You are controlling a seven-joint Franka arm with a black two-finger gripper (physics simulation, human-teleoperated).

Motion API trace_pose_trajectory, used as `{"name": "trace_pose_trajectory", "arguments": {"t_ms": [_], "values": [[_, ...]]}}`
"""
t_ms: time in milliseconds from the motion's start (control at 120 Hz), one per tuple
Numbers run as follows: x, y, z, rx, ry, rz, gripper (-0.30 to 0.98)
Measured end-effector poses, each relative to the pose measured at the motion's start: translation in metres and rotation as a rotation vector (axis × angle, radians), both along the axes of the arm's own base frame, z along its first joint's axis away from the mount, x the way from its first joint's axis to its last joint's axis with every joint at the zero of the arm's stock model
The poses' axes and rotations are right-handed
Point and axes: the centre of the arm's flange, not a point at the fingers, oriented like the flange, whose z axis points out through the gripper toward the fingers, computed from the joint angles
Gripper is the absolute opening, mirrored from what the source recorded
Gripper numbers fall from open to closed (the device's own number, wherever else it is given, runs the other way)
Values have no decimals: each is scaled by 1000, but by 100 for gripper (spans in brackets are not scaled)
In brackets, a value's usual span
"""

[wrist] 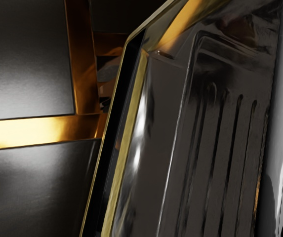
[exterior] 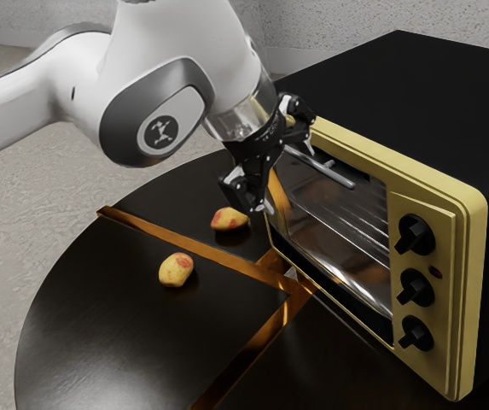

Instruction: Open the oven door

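Note:
The oven (exterior: 445, 231) is black with a yellow front, and its glass door (exterior: 338, 231) looks closed in the exterior view. A silver bar handle (exterior: 329, 171) runs along the door's upper part. At the handle's far end is my black gripper (exterior: 285, 171), its two fingers spread wide and nothing seen gripped; their exact contact with the bar cannot be made out. In the wrist view the handle (wrist: 279, 118) is a large pale bar close to the hand, beside the dark ribbed glass of the door (wrist: 215, 143).
Two red-and-yellow fruits or potatoes, one nearer (exterior: 176, 270) and one farther (exterior: 229, 219), lie on the round dark table (exterior: 107, 307) in front of the oven. Shiny copper-coloured strips cross the tabletop. Three black knobs (exterior: 416, 288) line the oven front beside the door.

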Motion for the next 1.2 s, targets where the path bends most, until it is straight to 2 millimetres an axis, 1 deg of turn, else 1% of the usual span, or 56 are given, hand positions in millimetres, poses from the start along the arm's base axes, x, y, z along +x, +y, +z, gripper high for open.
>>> {"name": "trace_pose_trajectory", "arguments": {"t_ms": [67, 108, 142, 208, 275, 308, 367, 417, 442, 475, 508, 542, 583, 617, 650, 692, 725, 742, 758, 775, 808, 825, 842, 858, 883, 900, 925, 958, 992, 1050, 1092, 1133, 1200], "values": [[2, 3, -4, -3, 6, 1, 68], [-1, 4, -9, -3, 13, 1, 68], [-6, 7, -14, -3, 19, 4, 68], [-26, 16, -26, -7, 32, 20, 68], [-59, 33, -34, 0, 24, 54, 68], [-81, 41, -43, 3, 22, 79, 68], [-114, 46, -61, -4, 16, 113, 68], [-135, 48, -71, -11, 2, 137, 68], [-148, 46, -74, -6, -13, 155, 68], [-167, 38, -78, 10, -44, 182, 68], [-192, 27, -81, 28, -85, 206, 68], [-217, 21, -87, 41, -127, 234, 68], [-251, 18, -93, 54, -195, 278, 68], [-271, 17, -94, 59, -247, 310, 68], [-286, 12, -95, 63, -287, 332, 68], [-295, 9, -97, 57, -310, 350, 68], [-296, 6, -99, 49, -312, 356, 68], [-294, 1, -93, 38, -306, 350, 68], [-288, -6, -73, 19, -302, 344, 68], [-280, -15, -45, 2, -299, 331, 68], [-267, -36, 21, -23, -294, 291, 68], [-260, -42, 55, -38, -289, 275, 68], [-251, -39, 81, -58, -274, 270, 68], [-241, -30, 100, -81, -249, 276, 68], [-223, -3, 118, -141, -192, 292, 68], [-213, 17, 124, -184, -149, 302, 68], [-199, 43, 125, -233, -83, 318, 68], [-182, 76, 116, -280, 5, 356, 69], [-170, 97, 103, -301, 77, 400, 69], [-148, 114, 71, -297, 197, 471, 69], [-137, 121, 44, -286, 272, 523, 69], [-132, 125, 22, -276, 327, 568, 69], [-130, 128, 1, -264, 378, 628, 69]]}}
